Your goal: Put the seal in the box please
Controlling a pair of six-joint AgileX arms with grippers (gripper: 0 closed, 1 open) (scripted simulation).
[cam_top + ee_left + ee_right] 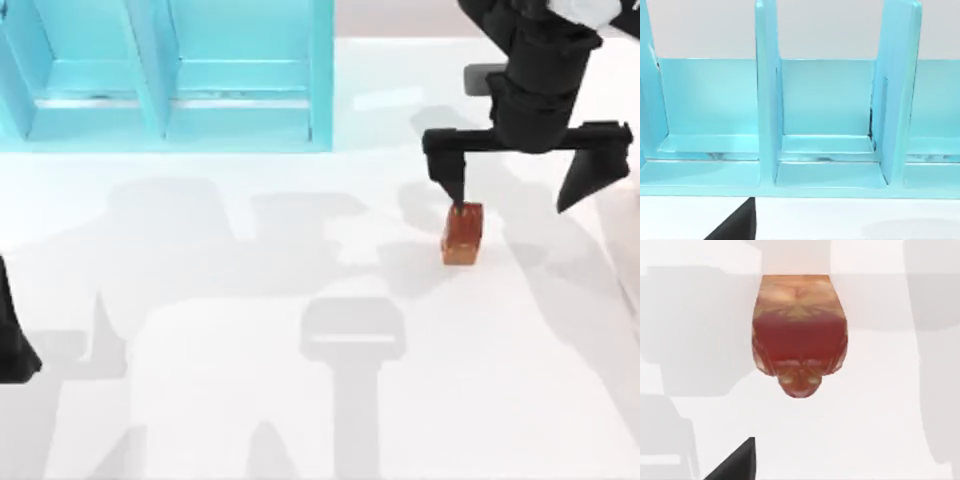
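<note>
right of centre on the desk (300,420), seal (462,234) stands free. right tool (520,195) hovers over it, fingers spread wide, empty. looks light, rigid, glossy, likely slippery; pinch the flat sides low. box (165,70) far left. left arm parked near-left edge.

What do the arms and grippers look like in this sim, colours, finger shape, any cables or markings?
Both arms are plain matte black. The right gripper has a wide black crossbar carrying two tapered, wedge-shaped fingers that narrow to points, under a chunky rounded wrist with a pale grey-white part above it. The left arm, at the table's left edge, is a black silhouette. I see no cables or markings.
</note>
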